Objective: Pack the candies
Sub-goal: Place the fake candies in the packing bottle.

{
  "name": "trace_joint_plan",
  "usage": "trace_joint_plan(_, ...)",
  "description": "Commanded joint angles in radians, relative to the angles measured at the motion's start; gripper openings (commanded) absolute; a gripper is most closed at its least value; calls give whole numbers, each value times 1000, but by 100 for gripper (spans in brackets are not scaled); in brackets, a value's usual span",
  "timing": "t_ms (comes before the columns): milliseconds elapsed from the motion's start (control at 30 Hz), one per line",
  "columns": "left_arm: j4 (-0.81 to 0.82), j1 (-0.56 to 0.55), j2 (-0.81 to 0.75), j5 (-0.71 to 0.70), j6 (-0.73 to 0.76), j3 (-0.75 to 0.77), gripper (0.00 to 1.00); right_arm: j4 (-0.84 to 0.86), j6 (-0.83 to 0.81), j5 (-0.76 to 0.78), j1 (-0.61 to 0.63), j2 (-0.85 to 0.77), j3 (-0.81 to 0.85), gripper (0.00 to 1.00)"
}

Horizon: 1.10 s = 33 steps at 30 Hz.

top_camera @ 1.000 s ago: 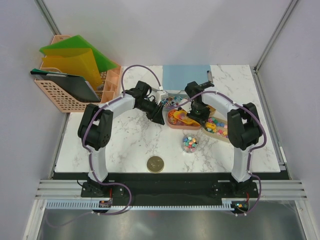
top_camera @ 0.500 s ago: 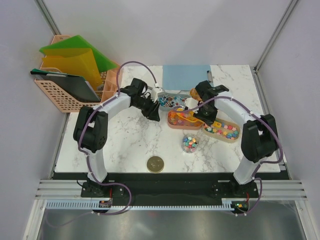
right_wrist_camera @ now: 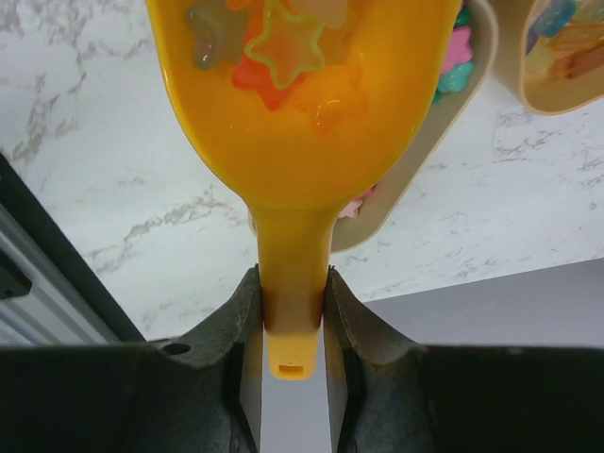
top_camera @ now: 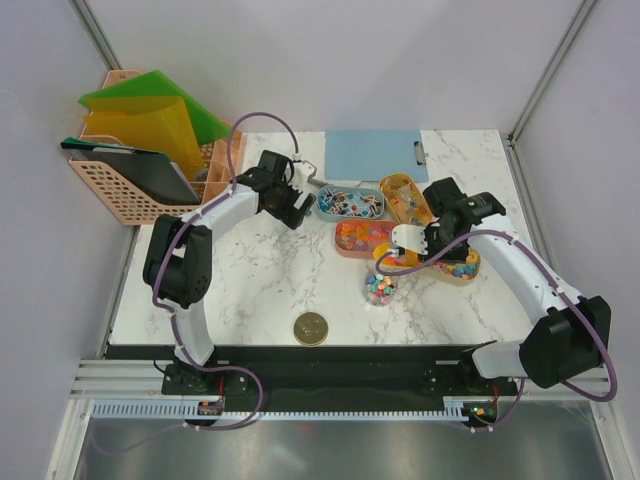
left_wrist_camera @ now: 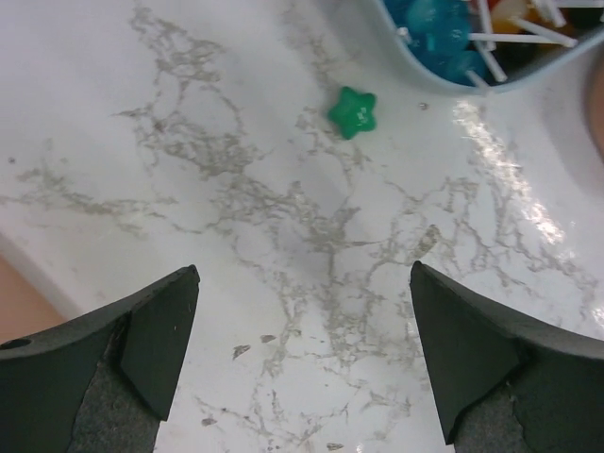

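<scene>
My right gripper (right_wrist_camera: 291, 283) is clamped on the narrow handle of the orange scoop (right_wrist_camera: 302, 123), a finger pressed to each side. The bowl points to 12 o'clock in my wrist view, and a few star-shaped candies (right_wrist_camera: 283, 42) lie in it, pale green, red and orange. From overhead that gripper (top_camera: 402, 243) sits near the small round jar (top_camera: 379, 288) of pastel bits, at its 1 o'clock. The tan tray (top_camera: 476, 268) is right beneath the gripper and the pink tray (top_camera: 338, 240) of orange-red bits at its 9 o'clock. My left gripper (left_wrist_camera: 302, 283) stands wide open over the marble table (top_camera: 260, 290), holding nothing. One green star candy (left_wrist_camera: 353, 111) lies on the marble at 3 o'clock from it, just beside the rim of the blue-grey tray (left_wrist_camera: 425, 80), which holds blue wrapped pieces on white sticks. The gold lid (top_camera: 311, 328) lies near the table's front edge, at 7 o'clock from the jar.
</scene>
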Motion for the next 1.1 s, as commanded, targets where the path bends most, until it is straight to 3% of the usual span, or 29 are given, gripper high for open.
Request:
trace_joint_plan(0,50,-3,-20,-185,-59,12,100,-92,-121,82,8,-23,-8,0)
trace_joint_plan(433,36,-3,-7,-354,-159,66,100,-153,-21,367,175,100,46,0)
trace_joint_plan(767,47,-4,-40,-388,-184,66,100,-218,32,527,246,167,130,0)
trace_joint_plan(1067,74,-3,-53,-424,-194,54,100,-275,32,647,319,158,78,0)
